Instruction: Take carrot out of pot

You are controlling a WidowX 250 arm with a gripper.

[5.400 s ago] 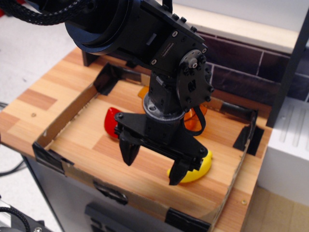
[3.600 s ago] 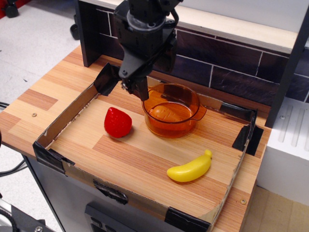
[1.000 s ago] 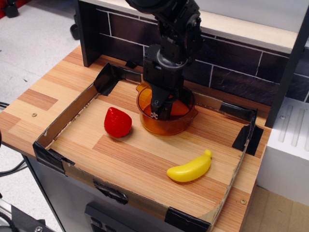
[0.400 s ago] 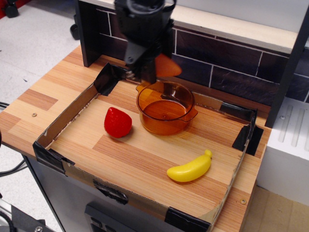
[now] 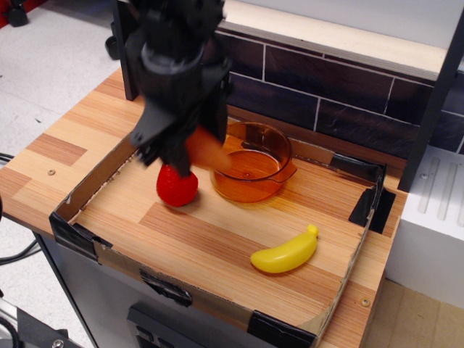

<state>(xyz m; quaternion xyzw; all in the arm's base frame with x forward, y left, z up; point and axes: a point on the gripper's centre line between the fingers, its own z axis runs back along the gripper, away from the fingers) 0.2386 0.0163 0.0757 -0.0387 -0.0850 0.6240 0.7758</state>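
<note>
My gripper [image 5: 181, 156], black and motion-blurred, hangs over the tray's left part, just left of the pot and above the strawberry. It is shut on the orange carrot [image 5: 210, 152], which sticks out to the right of the fingers, in the air by the pot's left rim. The amber translucent pot [image 5: 254, 163] stands at the back middle of the tray and looks empty inside.
A red strawberry [image 5: 176, 188] lies right under the gripper. A yellow banana [image 5: 286, 252] lies at the front right. The low cardboard tray wall [image 5: 94, 185] with black taped corners rings the wooden board. A dark brick backsplash [image 5: 326, 87] stands behind.
The gripper lifted the carrot out of the pot, then swung left and down with it, from above the pot's back rim to over the strawberry. The pot now holds nothing.
</note>
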